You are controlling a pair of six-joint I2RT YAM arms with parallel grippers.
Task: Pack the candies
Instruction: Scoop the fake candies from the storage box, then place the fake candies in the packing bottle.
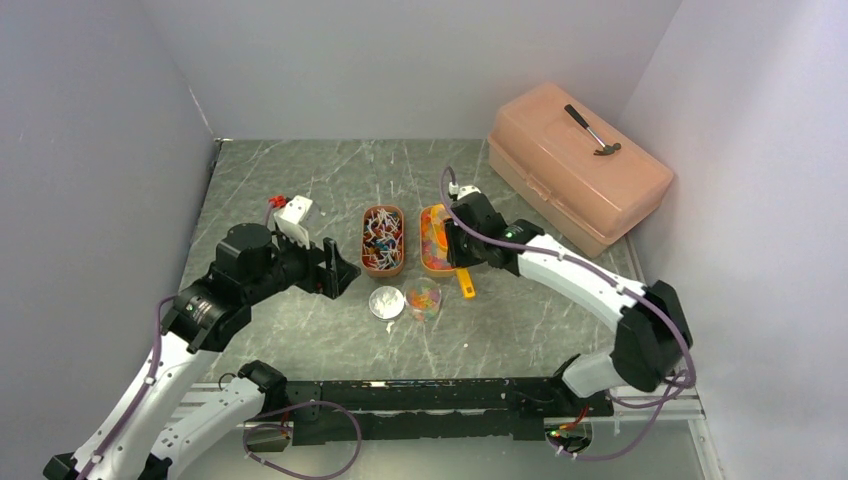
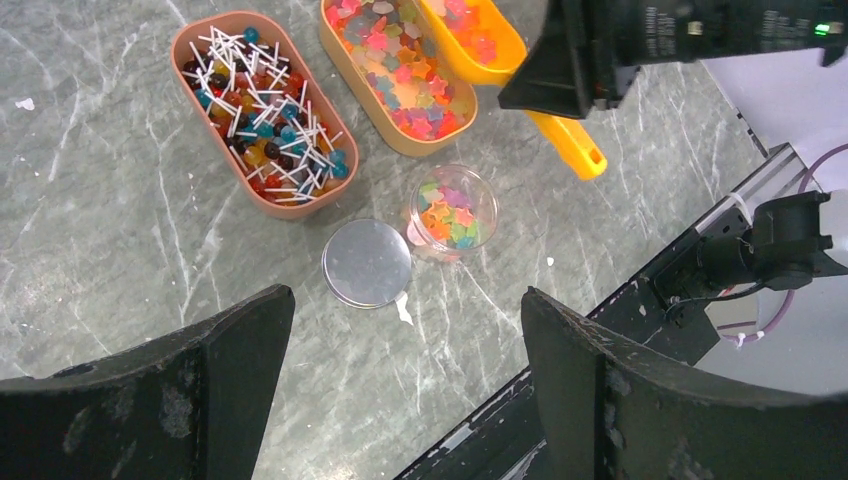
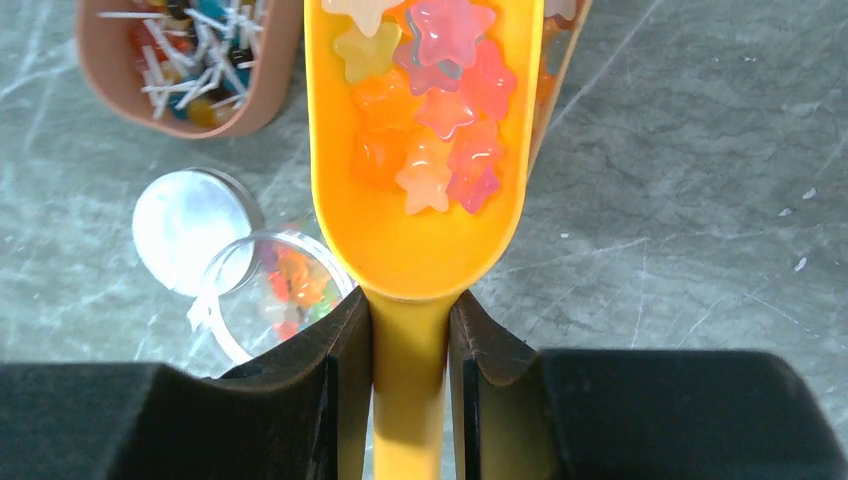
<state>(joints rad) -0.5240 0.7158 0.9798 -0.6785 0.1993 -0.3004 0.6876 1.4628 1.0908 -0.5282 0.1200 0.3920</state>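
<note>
The right end effector [image 3: 410, 340] clenches the scoop [image 3: 400, 240] by its handle. Candies [image 3: 440, 110] sit in its bowl, upper centre, above the yellow tray [image 2: 398, 148] edge. The left end effector [image 2: 405, 310] hangs released, jaws wide, over bare bench [image 2: 120, 230] near the lid [image 2: 366, 262] and jar [image 2: 452, 212].

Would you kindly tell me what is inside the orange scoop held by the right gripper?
The scoop in the right gripper holds star-shaped candies, pink, orange and pale yellow; its rear is bare. Any pieces under the top ones, and its front tip, cannot be seen.
</note>
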